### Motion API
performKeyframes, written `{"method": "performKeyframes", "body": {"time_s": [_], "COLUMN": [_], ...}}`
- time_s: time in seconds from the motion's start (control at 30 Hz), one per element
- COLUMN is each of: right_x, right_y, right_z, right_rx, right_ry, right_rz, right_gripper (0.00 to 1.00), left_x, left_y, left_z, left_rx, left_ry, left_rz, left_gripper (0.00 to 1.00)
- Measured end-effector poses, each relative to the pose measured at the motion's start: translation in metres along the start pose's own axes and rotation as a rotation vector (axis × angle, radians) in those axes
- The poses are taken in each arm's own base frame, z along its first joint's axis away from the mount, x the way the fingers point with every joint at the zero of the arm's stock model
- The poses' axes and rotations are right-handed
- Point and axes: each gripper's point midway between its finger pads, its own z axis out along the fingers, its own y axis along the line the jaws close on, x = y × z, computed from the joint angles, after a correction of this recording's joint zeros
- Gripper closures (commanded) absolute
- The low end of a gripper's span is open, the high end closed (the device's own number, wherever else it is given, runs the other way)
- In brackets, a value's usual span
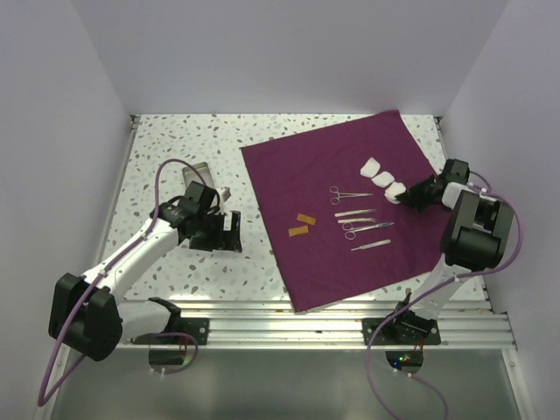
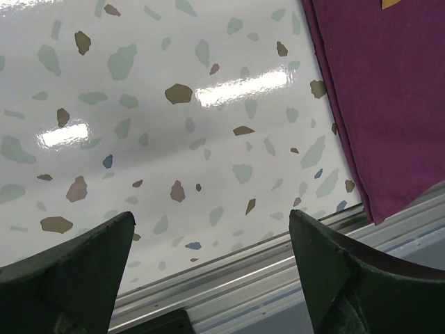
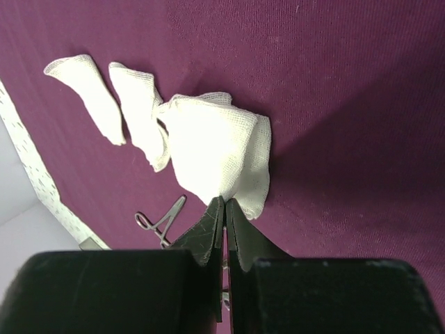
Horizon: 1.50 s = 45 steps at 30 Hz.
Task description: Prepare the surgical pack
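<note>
The plum cloth of the surgical pack lies flat on the table. On it are three white pads, several steel instruments and two orange strips. My right gripper is at the nearest pad, and in its wrist view the gripper is shut on that pad's edge. A pair of forceps lies just to its left. My left gripper hangs open over bare table left of the cloth, with nothing between its jaws. The steel tray is partly hidden behind the left arm.
The cloth's left edge runs down the right side of the left wrist view, and the aluminium rail marks the table's near edge. White walls close in the table on three sides.
</note>
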Motion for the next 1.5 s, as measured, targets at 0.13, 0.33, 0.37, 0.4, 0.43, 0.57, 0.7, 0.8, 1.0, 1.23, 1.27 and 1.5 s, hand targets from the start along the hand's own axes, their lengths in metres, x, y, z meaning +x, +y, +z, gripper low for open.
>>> {"method": "performKeyframes", "body": {"time_s": [0.13,0.33,0.37,0.4,0.43,0.57,0.7,0.8,1.0,1.23,1.27,1.5], "right_x": [0.000,0.001,0.001,0.001,0.000,0.002,0.005,0.004,0.004,0.003,0.002,-0.001], "right_y": [-0.001,-0.004,-0.004,-0.004,-0.004,-0.010,-0.014,-0.013,-0.015,-0.009,-0.008,-0.003], "right_z": [0.000,-0.010,-0.014,-0.017,-0.019,-0.019,-0.017,-0.014,-0.004,0.003,0.004,0.010], "right_rx": [0.002,0.021,0.018,0.016,0.014,0.018,0.023,0.009,-0.013,-0.063,-0.069,-0.100], "right_ry": [-0.001,-0.005,-0.010,-0.015,-0.019,-0.018,-0.011,-0.013,-0.012,-0.019,-0.021,-0.023], "right_rz": [-0.007,-0.039,-0.045,-0.050,-0.053,-0.049,-0.044,-0.048,-0.043,-0.018,-0.015,0.007], "right_gripper": [0.76,0.68,0.65,0.63,0.61,0.59,0.55,0.55,0.55,0.57,0.57,0.62], "left_x": [0.000,0.000,0.000,0.000,0.000,0.000,0.000,0.001,0.001,0.002,0.002,0.003], "left_y": [0.000,0.000,0.000,0.000,0.000,-0.001,-0.001,-0.002,-0.002,-0.001,-0.001,0.000], "left_z": [0.000,0.000,0.000,0.000,0.000,0.000,0.000,0.000,0.000,0.003,0.003,0.004], "left_rx": [0.000,0.000,0.001,0.001,0.001,0.004,0.008,0.010,0.011,0.006,0.005,0.003], "left_ry": [0.000,0.000,0.001,0.001,0.000,0.002,0.003,0.004,0.004,0.017,0.019,0.025], "left_rz": [0.000,0.000,0.000,0.000,0.000,0.000,0.000,0.000,0.000,-0.002,-0.002,-0.003], "left_gripper": [0.04,0.04,0.04,0.04,0.04,0.04,0.04,0.04,0.04,0.04,0.04,0.04]}}
